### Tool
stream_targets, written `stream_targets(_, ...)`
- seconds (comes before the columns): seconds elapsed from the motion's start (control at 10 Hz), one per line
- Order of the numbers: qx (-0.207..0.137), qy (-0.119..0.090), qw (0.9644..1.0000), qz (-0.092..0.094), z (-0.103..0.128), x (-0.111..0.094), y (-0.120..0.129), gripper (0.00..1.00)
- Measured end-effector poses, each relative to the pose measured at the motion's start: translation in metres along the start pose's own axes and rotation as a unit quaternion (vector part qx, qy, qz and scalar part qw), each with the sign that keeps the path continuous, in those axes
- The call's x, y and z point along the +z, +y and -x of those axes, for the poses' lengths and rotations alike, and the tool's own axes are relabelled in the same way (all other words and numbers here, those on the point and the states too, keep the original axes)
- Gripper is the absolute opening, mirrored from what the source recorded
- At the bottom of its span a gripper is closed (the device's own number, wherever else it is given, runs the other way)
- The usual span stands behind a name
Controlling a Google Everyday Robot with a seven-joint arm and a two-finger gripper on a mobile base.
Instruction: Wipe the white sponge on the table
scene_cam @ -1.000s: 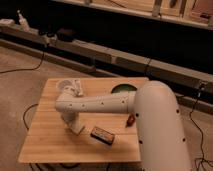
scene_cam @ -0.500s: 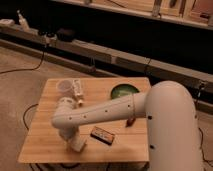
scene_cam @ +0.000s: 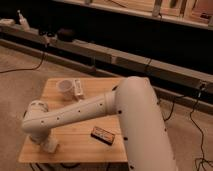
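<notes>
A small wooden desk (scene_cam: 82, 135) with a plank-grain top fills the lower middle of the frame, standing on a grey carpeted floor (scene_cam: 20, 85). The robot's thick white arm (scene_cam: 95, 112) enters from the lower right, sweeps across the desk toward the left and bends at a rounded elbow near the desk's left edge. From there the last link drops to the claw (scene_cam: 50, 146), which sits low over the front left corner of the desk, at the lower left of the frame. The wrist covers the claw's tips, so how far they are spread and whether they hold anything cannot be made out. The white sponge cannot be picked out anywhere; if it lies under the claw, the arm hides it

Just right of the claw, near the front edge of the desk, lies a dark brown-red rectangular packet (scene_cam: 103, 134), flat and slightly angled, apart from the claw. At the back left of the desk stands a pale cup (scene_cam: 65, 88), with a white tube (scene_cam: 77, 86) lying just beside it on its right

Behind the desk, a long low ledge (scene_cam: 125, 57) runs across the upper part of the frame, with black cables (scene_cam: 30, 67) trailing down to the floor at left and right
</notes>
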Motion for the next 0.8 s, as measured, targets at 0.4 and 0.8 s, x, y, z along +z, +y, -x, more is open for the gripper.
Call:
stream_targets(0.4, 0.082, -0.005, 0.9961, 0.034, 0.003, 0.019, 0.107, 0.31)
stream_targets(0.8, 0.183, -0.027, 0.982, 0.038, 0.096, 0.0, 0.14, 0.31)
